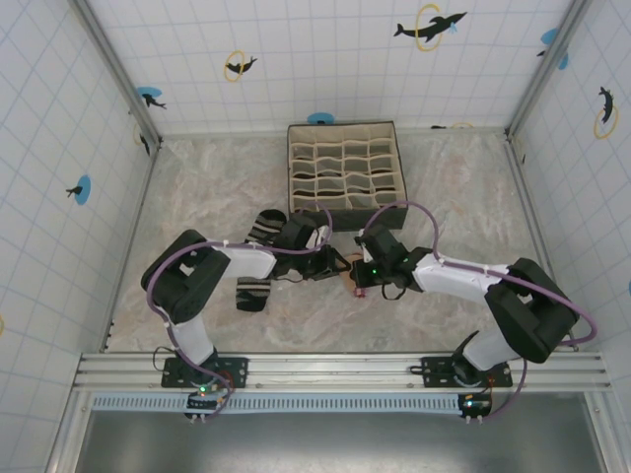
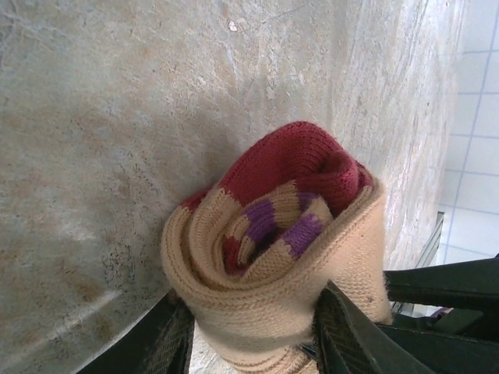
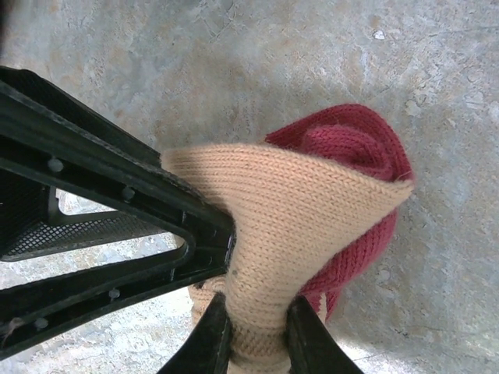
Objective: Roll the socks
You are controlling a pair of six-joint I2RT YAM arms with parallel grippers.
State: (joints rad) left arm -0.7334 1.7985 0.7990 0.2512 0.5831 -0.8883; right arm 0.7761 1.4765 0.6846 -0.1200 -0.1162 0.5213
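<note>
Left fingers (image 2: 170, 343) closing, right fingers (image 3: 309, 336) pinched tight, left wrist (image 1: 314, 248) facing right wrist (image 1: 381, 262)

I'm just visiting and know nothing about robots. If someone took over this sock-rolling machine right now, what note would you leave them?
Left hand: closing around the peach knitted sock with dark red toe, which is curled into a loose roll on the marble-patterned table.
Right hand: shut, pinching that sock's peach edge.
Black grey-striped sock: lying unrolled on the table beside the left arm, untouched.
Done: peach sock mostly rolled.
Left: finish and release it, then roll the black one.
</note>
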